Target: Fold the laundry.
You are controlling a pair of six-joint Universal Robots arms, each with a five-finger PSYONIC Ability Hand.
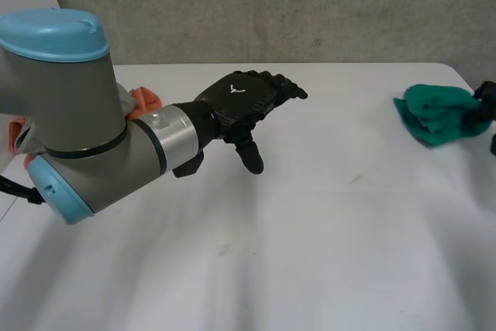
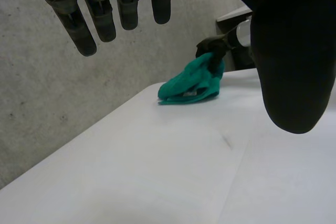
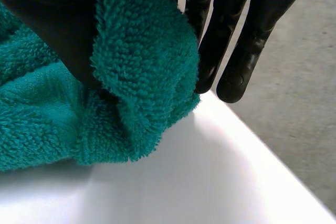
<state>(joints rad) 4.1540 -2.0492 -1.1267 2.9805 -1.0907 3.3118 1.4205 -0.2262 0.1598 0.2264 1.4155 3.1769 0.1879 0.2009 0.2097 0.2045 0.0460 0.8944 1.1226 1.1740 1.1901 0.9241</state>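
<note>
Towel first: my green towel (image 1: 432,115) lies bunched near the right end of the white table (image 1: 310,230). My right hand (image 3: 58,30) has a thick fold of it pinched between the thumb and straight fingers (image 3: 236,51). My left hand (image 1: 244,102) hangs over the middle of the table, well apart from the towel, fingers loose and straight, holding nothing. An orange cloth (image 1: 144,100) sits behind my left arm.

As I judge it, I am gripping a bunch, not a clean edge, so the fold cannot start from here. I should draw the towel toward the open middle, keeping the pinch firm because the pile is plump and could slip. Then my left hand can take a corner, and together we spread it flat before any crease.
</note>
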